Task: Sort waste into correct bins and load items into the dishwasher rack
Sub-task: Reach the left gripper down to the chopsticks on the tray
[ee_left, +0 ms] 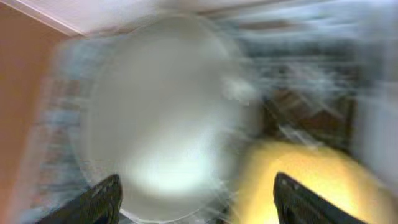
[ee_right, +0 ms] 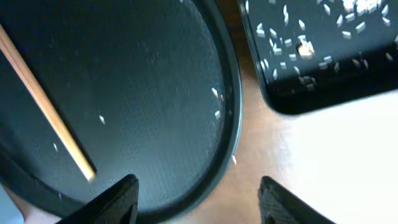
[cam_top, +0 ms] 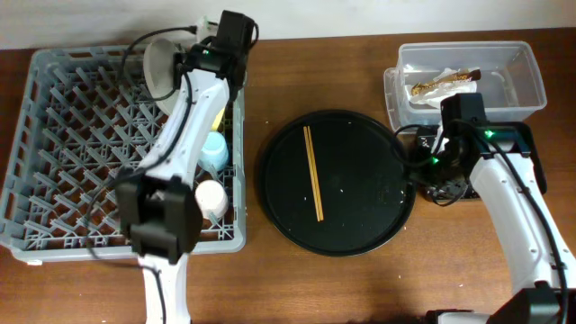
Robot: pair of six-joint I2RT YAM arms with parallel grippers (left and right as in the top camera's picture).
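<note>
Loaded: the dishwasher rack (cam_top: 72,135), at the surface's (cam_top: 342,54) left edge, holds the white plate (cam_top: 159,63) upright at its far side, plus the yellow bowl (ee_left: 311,168), light-blue cup (cam_top: 214,149) and white cup (cam_top: 210,196). Left gripper (ee_left: 196,202), facing the plate: jaws spread wide, apparently empty; view blurred.

Outstanding: the chopsticks (cam_top: 312,173) lie on the round black tray (cam_top: 360,180), centre. Right gripper (ee_right: 199,199), over that tray's right rim: jaws wide open, empty.

Sorted: napkin with wrapper (cam_top: 443,85) in the clear tub (cam_top: 526,76), far right corner; food scraps (ee_right: 292,46) in the black tray (ee_right: 323,87).

Room is narrow between rack and round tray, wider along the near edge.

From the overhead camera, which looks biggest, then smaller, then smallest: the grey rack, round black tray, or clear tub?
1. square grey plastic dishwasher rack
2. large round black tray
3. clear rectangular plastic tub
</note>
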